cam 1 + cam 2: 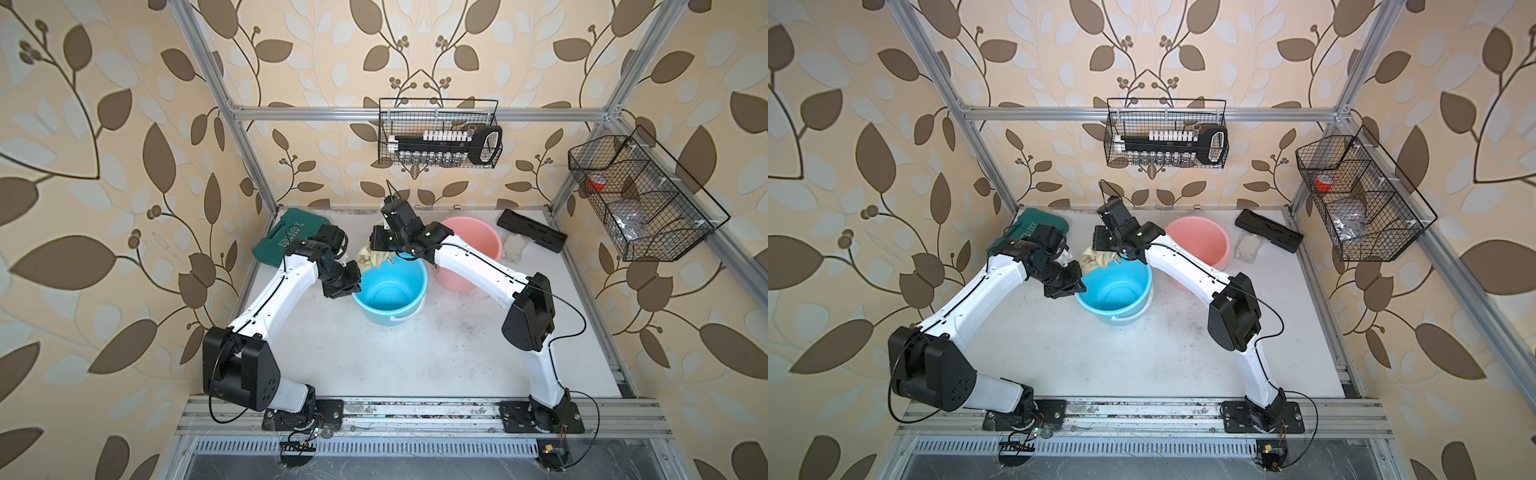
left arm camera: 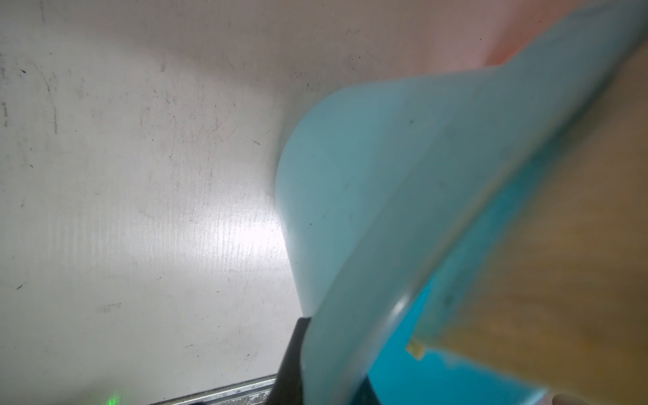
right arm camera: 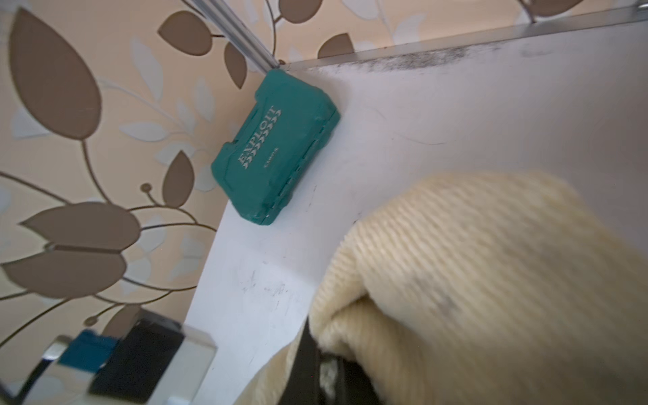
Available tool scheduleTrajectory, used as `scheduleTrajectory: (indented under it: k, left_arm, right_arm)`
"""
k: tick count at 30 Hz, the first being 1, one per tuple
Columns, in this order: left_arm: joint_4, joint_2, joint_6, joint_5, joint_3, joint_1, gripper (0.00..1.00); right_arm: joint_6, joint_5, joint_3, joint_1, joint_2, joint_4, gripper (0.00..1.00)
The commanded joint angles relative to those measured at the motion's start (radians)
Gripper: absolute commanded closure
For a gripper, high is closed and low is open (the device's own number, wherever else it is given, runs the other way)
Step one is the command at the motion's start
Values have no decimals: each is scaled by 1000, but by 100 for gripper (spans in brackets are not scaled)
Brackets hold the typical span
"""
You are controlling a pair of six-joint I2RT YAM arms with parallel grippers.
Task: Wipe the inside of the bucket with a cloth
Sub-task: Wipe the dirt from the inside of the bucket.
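Looking down, both top views: a light-blue round plastic bucket [image 1: 395, 299] sits mid-tabletop [image 1: 374, 357]. The left end effector [image 1: 358, 289] is clamped on its left rim, fingertips mostly hidden under the wrist body. A pale yellowish-beige stained cloth [image 1: 371, 258] hangs bunched over the far-left rim, pinched by the right end effector [image 1: 383, 252]; the grip itself is buried beneath the housing. Behind, a pink round plastic bucket [image 1: 478, 245] is half covered by the right arm. A green plastic tool case [image 1: 282, 239] is partly blocked by the left arm.

Left wrist view: bucket [image 2: 368, 193] wall and rim fill the right part of the frame, blurred. One dark finger [image 2: 291, 357] lies outside the wall; its mate is barely visible inside. The cloth [image 2: 547, 280] is a tan smear within the mouth.

Right wrist view: the cloth [image 3: 473, 280] bulges close, ribbed, soft-focus. Both dark fingers show at the bottom, its folds pinched between them. The case [image 3: 277, 147] is sharp, lettered EXPLOIT, at the tabletop corner.
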Motion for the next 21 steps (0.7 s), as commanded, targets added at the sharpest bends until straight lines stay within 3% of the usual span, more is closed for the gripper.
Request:
scheduleTrajectory:
  k: [1,4,13,16,20,21]
  left_arm:
    - [-14,-38,23,-24,34,-6,100]
    - [-17,-24,19,-45,63,-6,100]
    - [-56,-3,24,-197,159,0,100]
    - [-57,-16,23,-255,168,11,100]
    - [-21,-38,26,-261,164,29,100]
    - [-15,-38,29,-259,167,29,100]
  right_arm:
    - [-61,226,-55,4,-53,-137,100]
    - [-101,317,-99,1,-95,-195,100]
    - [-146,382,-249,29,-273,-269,100]
    - [-151,503,-290,93,-348,-313,100]
    - [-193,772,-359,254,-427,-336,100]
    - [-206,776,-383,287,-443,-318,100]
